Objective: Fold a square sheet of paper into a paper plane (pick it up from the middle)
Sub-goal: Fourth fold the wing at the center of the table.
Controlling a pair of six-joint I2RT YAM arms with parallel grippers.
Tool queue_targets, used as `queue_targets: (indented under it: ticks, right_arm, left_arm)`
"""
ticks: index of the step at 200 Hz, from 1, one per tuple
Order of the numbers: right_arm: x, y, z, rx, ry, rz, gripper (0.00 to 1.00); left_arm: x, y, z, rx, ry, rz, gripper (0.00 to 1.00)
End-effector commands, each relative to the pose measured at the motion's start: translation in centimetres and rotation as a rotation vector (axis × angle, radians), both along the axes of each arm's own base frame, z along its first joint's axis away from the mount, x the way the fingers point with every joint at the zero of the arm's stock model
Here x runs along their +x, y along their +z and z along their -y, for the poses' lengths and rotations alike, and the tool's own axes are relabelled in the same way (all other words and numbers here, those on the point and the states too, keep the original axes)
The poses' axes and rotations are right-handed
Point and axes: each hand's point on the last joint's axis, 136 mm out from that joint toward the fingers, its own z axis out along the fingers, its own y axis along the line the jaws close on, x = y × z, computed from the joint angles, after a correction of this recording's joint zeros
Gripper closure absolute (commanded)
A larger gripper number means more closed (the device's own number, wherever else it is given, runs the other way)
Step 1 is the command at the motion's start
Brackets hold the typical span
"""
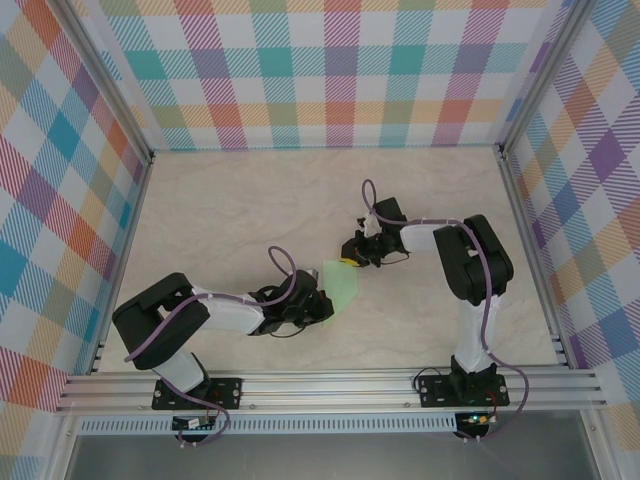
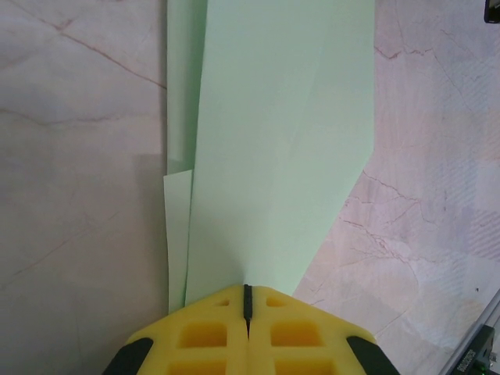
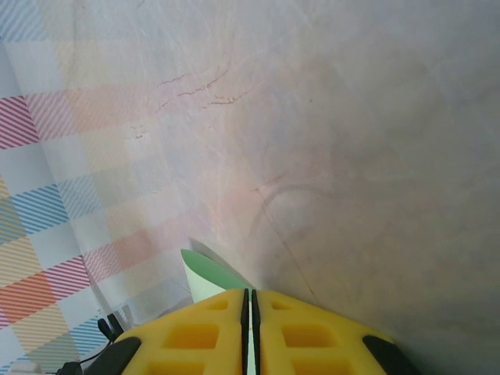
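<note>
The green paper (image 1: 341,286), creased so far into a long layered taper with more folds left, I'd say, sits mid-table (image 1: 220,210), pinched at one end by the closed left gripper (image 2: 248,293), the other end between the slightly open fingers of the right gripper (image 3: 250,297).

The light is bright, even and diffuse. In the top view the pale marbled counter (image 1: 230,210) shows no glare, and the arms (image 1: 470,260) throw only short, soft shadows close beneath themselves. That view is sharp throughout, though the metal frame rails (image 1: 330,385) bow slightly toward the edges. In the left wrist view the sheet of paper (image 2: 281,141) is crisp, with a faint grey shadow along its left edge. The yellow left gripper (image 2: 248,287) is slightly soft. The right wrist view is hazier and lower in contrast: a broad dim shadow curves across the counter, the checked wall (image 3: 39,172) looks washed out, and the right gripper (image 3: 250,293) is mildly blurred.
</note>
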Motion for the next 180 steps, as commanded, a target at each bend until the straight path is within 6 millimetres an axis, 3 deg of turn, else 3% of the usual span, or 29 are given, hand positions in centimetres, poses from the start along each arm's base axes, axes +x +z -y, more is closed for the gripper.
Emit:
queue_targets:
  ticks: [1,23,51,82,110,147,180]
  right_arm:
    - [4.4,-1.8,3.5,-0.132,-0.113,0.116,0.87]
    - [4.3,0.0,3.1,-0.094,-0.096,0.138,0.87]
    - [3.8,4.0,3.1,-0.07,-0.078,0.198,0.86]
    - [1.7,6.7,2.6,-0.001,-0.052,0.21,0.84]
    - [-1.3,6.0,1.0,0.046,-0.017,0.164,0.85]
    - [-5.4,3.7,-2.1,0.054,0.074,0.113,0.87]
    - [-5.0,-0.1,-0.8,-0.077,0.028,0.093,0.89]
  left_arm:
    - [-5.8,-6.5,-6.3,0.272,-0.035,-0.241,1.0]
    - [-5.7,-6.4,-6.1,0.27,-0.036,-0.238,1.0]
    - [-5.5,-6.2,-5.9,0.267,-0.037,-0.233,1.0]
    - [-5.4,-6.2,-5.8,0.267,-0.041,-0.232,1.0]
    - [-5.3,-6.2,-5.6,0.265,-0.042,-0.231,1.0]
    - [-5.1,-6.1,-5.4,0.266,-0.043,-0.232,1.0]
    - [-5.2,-6.4,-5.3,0.274,-0.051,-0.242,1.0]
